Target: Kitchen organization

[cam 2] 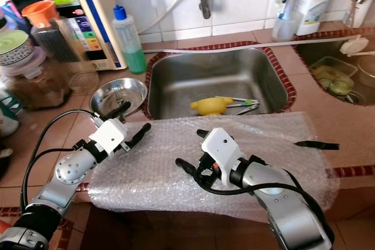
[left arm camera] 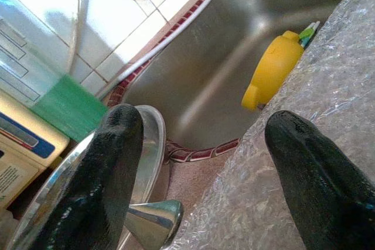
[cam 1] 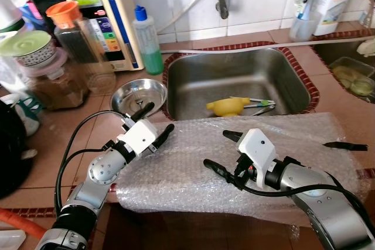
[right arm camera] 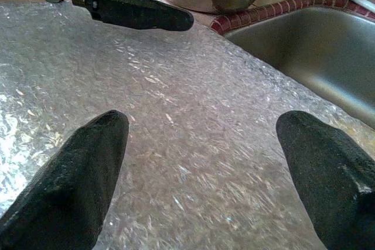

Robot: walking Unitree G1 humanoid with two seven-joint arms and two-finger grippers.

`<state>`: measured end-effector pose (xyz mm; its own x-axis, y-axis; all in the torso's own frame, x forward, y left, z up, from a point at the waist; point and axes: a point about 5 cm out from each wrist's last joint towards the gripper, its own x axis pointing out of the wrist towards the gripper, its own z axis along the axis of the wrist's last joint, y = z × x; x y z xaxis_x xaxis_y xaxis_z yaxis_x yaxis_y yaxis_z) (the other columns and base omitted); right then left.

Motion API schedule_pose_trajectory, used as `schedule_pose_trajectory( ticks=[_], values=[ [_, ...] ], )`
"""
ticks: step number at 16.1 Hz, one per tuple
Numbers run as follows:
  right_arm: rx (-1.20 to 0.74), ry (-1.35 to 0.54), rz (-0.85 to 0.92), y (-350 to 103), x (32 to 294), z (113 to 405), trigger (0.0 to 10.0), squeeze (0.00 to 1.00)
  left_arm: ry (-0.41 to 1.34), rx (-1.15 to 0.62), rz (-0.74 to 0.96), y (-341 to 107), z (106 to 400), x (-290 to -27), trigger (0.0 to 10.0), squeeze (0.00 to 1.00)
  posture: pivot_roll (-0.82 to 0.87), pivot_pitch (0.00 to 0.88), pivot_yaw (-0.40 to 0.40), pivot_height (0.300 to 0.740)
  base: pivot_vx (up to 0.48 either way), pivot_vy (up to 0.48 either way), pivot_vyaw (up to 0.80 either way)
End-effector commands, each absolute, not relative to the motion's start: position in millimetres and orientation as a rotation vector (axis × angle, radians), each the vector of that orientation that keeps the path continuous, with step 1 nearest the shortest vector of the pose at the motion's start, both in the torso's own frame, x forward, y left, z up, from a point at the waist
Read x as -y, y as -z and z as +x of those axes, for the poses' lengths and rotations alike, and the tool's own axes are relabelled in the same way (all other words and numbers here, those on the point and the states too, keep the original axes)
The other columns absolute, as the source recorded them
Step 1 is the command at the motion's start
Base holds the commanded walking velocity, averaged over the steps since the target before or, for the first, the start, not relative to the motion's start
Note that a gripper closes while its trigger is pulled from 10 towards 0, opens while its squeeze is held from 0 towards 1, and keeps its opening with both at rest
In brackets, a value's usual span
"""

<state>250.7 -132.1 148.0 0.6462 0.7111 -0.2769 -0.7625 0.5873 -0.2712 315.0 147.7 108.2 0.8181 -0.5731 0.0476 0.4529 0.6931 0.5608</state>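
A sheet of bubble wrap (cam 1: 234, 162) lies flat on the tiled counter, its far edge running along the near rim of the steel sink (cam 1: 234, 80) and its near edge overhanging the counter front. The left gripper (cam 1: 153, 123) hovers at the wrap's corner nearest the steel bowl (cam 1: 137, 95), fingers spread wide, holding nothing, forearm angled up from below. The right gripper (cam 1: 220, 150) hangs over the wrap's middle, fingers wide apart and empty, arm bent in from the wrap's near corner. A yellow squeezer (cam 1: 227, 106) lies in the sink.
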Motion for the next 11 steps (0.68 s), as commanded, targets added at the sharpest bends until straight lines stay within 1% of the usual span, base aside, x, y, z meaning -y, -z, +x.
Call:
schedule_pose_trajectory(
  ticks=[1,2,3,4,7,8,9,10,11],
  values=[
    [-0.115,-0.865,-0.393,-154.9,129.7,249.5,10.0,0.00,0.570,0.215,0.581,-105.7,314.8,-152.7,0.0,0.00,-0.35,0.114,0.179,0.740,0.000,0.000,0.00],
    [-0.115,-0.865,-0.393,-154.7,129.9,249.8,10.0,0.00,0.567,0.209,0.588,-104.3,314.3,-154.7,0.0,0.00,-0.35,0.113,0.178,0.740,0.000,0.000,0.00],
    [-0.115,-0.867,-0.394,-154.5,129.5,250.1,10.0,0.00,0.560,0.205,0.601,-103.2,314.7,-156.2,3.2,0.00,-0.35,0.113,0.178,0.740,0.000,0.000,0.00],
    [-0.114,-0.871,-0.395,-154.5,128.6,250.4,10.0,0.00,0.551,0.200,0.614,-102.1,315.7,-158.0,10.0,0.00,-0.35,0.113,0.178,0.740,0.000,0.000,0.00],
    [-0.112,-0.874,-0.395,-155.0,128.2,251.0,10.0,0.00,0.520,0.184,0.631,-98.8,318.4,-163.4,10.0,0.00,-0.35,0.113,0.178,0.740,0.000,0.000,0.00],
    [-0.112,-0.874,-0.396,-154.9,128.3,250.9,10.0,0.00,0.523,0.182,0.631,-98.3,318.5,-163.4,8.0,0.00,-0.35,0.112,0.173,0.740,0.000,0.000,0.00],
    [-0.112,-0.874,-0.397,-155.0,128.1,250.8,10.0,0.00,0.522,0.182,0.632,-98.0,318.9,-163.7,4.8,0.00,-0.35,0.113,0.173,0.740,0.000,0.000,0.00],
    [-0.112,-0.873,-0.396,-155.2,128.4,250.5,10.0,0.00,0.521,0.184,0.633,-98.3,319.5,-163.9,0.1,0.00,-0.35,0.113,0.173,0.740,0.000,0.000,0.00],
    [-0.113,-0.871,-0.396,-155.2,128.7,250.2,10.0,0.00,0.521,0.185,0.633,-98.4,319.6,-164.0,0.0,0.00,-0.35,0.114,0.174,0.740,0.000,0.000,0.00]
  ],
)
